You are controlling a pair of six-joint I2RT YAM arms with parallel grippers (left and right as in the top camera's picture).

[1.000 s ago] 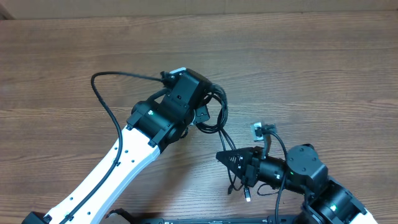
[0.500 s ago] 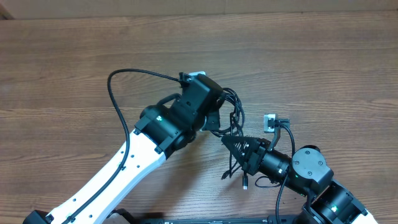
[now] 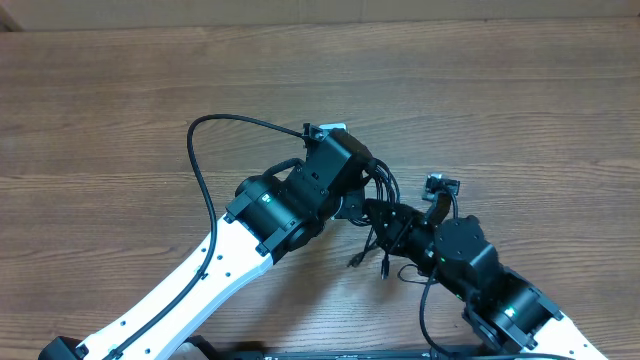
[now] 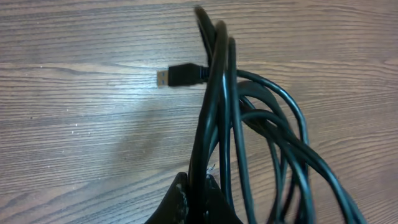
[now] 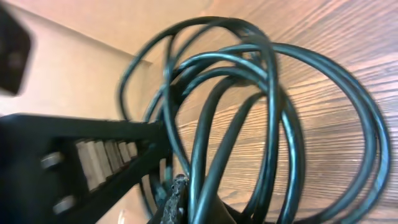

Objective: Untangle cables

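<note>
The cables (image 3: 381,186) are a bunch of thin black cords held up between the two grippers at the table's middle. My left gripper (image 3: 357,206) is shut on some strands; in the left wrist view they run up from between its fingers (image 4: 181,200) and fan into loops (image 4: 273,134). A black USB plug with a metal tip (image 4: 179,76) hangs near the wood. My right gripper (image 3: 373,214) meets the same bunch from the right; in the right wrist view the loops (image 5: 273,112) pass through its fingers (image 5: 176,194). Two loose plug ends (image 3: 383,268) dangle below.
The left arm's own thicker black cable (image 3: 203,135) loops out over the wooden table (image 3: 120,90) to the left. The right arm's wrist cable and connector (image 3: 440,185) stand just right of the bunch. The left arm's black body (image 5: 68,149) fills the left of the right wrist view.
The left gripper has carried the bunch to the right. The right gripper has moved forward into the bunch, so both grippers now meet at it.
</note>
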